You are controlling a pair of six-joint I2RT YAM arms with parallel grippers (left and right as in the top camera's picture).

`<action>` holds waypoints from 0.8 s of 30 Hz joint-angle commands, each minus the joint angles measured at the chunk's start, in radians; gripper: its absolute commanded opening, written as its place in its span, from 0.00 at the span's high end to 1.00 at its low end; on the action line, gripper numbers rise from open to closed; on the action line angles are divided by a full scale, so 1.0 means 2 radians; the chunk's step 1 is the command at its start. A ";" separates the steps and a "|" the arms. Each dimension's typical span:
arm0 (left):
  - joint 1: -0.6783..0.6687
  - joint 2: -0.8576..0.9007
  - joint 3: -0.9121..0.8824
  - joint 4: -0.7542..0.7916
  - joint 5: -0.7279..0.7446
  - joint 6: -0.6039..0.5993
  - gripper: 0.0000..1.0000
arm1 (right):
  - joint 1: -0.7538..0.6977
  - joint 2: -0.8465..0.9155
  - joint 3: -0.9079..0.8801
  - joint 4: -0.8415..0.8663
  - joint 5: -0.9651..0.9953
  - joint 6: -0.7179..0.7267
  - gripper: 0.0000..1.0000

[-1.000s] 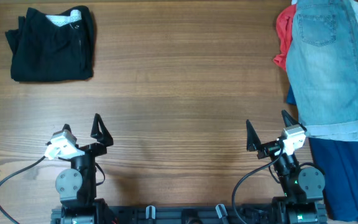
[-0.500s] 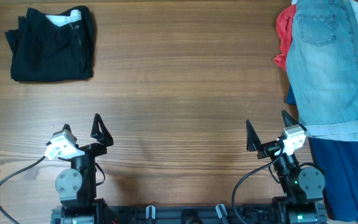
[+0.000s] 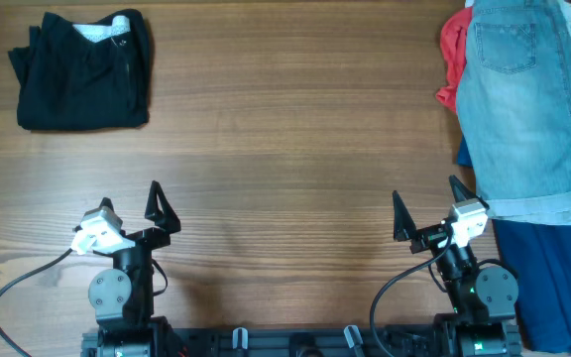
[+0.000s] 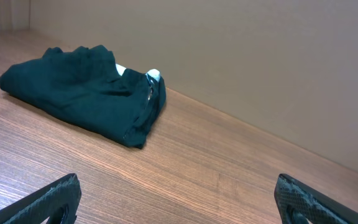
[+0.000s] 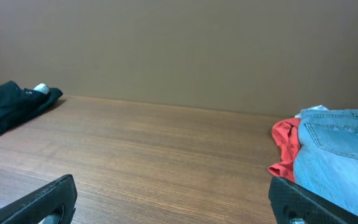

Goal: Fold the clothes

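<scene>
At the right edge of the table (image 3: pixel 285 149) the denim shorts (image 3: pixel 519 109) top the pile (image 3: pixel 548 273), long axis running away from me, hem nearest my right gripper (image 3: pixel 425 193), spread wide and empty; my left gripper (image 3: pixel 130 198), equally wide, sits well apart from them

Denim shorts (image 3: pixel 519 99) cut off at top — red garment (image 3: pixel 451 50), navy garment (image 3: pixel 543 283) partly hidden beneath.
</scene>
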 commanded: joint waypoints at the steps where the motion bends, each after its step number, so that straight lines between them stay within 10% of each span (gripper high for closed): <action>1: -0.003 -0.003 -0.001 -0.001 -0.005 0.008 0.00 | 0.002 -0.005 -0.001 0.002 0.007 0.002 0.00; 24: -0.003 -0.003 -0.001 -0.001 -0.005 0.008 0.00 | 0.002 -0.003 0.000 -0.002 0.033 -0.044 0.00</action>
